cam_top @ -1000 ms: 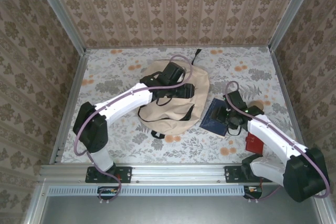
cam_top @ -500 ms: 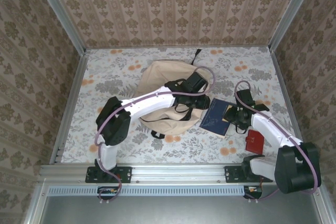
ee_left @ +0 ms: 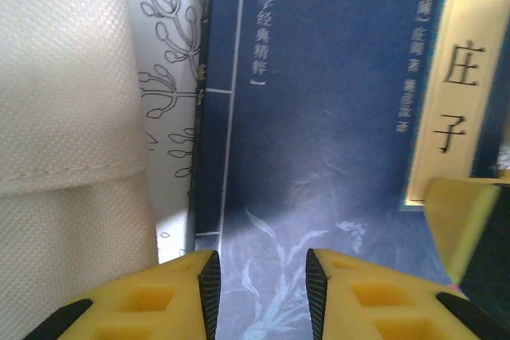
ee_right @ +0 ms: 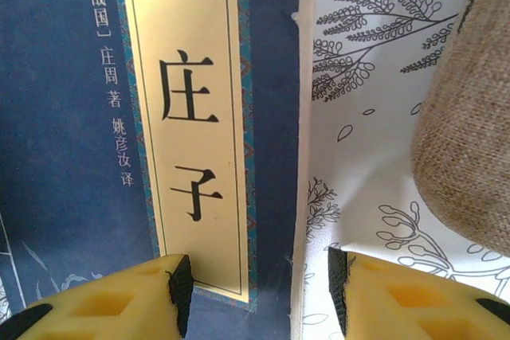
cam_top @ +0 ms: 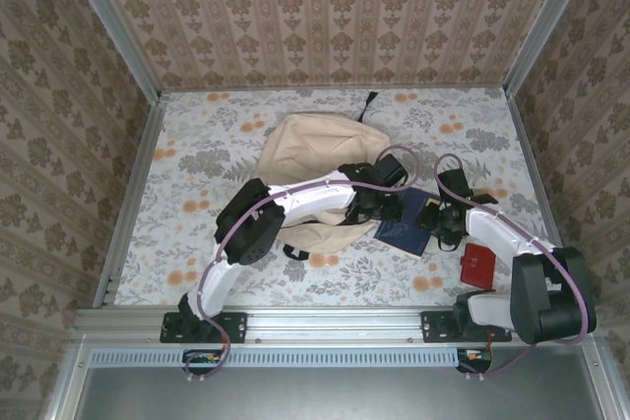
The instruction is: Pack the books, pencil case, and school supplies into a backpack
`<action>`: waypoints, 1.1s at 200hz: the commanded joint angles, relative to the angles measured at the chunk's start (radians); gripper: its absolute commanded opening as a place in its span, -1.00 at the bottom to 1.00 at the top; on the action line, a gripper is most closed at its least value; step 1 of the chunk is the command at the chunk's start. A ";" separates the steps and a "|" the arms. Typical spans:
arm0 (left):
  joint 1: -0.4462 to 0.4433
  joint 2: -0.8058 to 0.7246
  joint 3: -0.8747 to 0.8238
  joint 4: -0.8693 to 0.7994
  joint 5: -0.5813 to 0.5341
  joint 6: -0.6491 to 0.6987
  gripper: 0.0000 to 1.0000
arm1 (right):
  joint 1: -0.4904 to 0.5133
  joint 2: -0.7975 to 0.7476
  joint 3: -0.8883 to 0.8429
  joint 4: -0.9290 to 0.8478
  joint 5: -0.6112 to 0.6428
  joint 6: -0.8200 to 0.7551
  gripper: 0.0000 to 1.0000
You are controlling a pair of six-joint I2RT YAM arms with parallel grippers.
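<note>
Now my left gripper (ee_left: 259, 267), narrowly parted, and right gripper (ee_right: 259, 278), wider (neither holds anything), hover over the navy book (ee_left: 335, 157), flat on the table (cam_top: 217, 135) just beside the backpack (cam_top: 305, 154); crowding one cover, they could collide

The book (ee_left: 319, 157) is bound in dark navy with faint pale plant drawings; its cream label (ee_right: 187, 117), bordered in teal, is printed with black characters. The backpack (cam_top: 315, 159) is coloured plain beige. The tablecloth (cam_top: 217, 145) is patterned with grey foliage and orange flowers. The left gripper (ee_left: 259, 272) and right gripper (ee_right: 259, 276) are tipped in yellow.
</note>
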 commanded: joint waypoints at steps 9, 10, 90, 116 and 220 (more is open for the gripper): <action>-0.005 0.035 0.051 -0.078 -0.039 -0.047 -0.17 | -0.006 0.021 -0.011 0.022 -0.031 -0.019 0.04; -0.005 0.035 0.050 -0.079 -0.040 -0.047 -0.17 | -0.006 0.021 -0.011 0.022 -0.032 -0.019 0.04; -0.007 0.091 0.079 -0.106 -0.014 -0.103 -0.19 | -0.006 0.032 0.002 0.014 -0.085 -0.036 -0.02; -0.006 0.106 0.081 -0.091 0.020 -0.116 -0.34 | -0.006 0.023 0.016 -0.006 -0.110 -0.045 -0.09; 0.004 0.094 0.035 -0.027 0.049 -0.120 -0.56 | 0.019 -0.074 0.081 -0.124 -0.072 -0.063 -0.48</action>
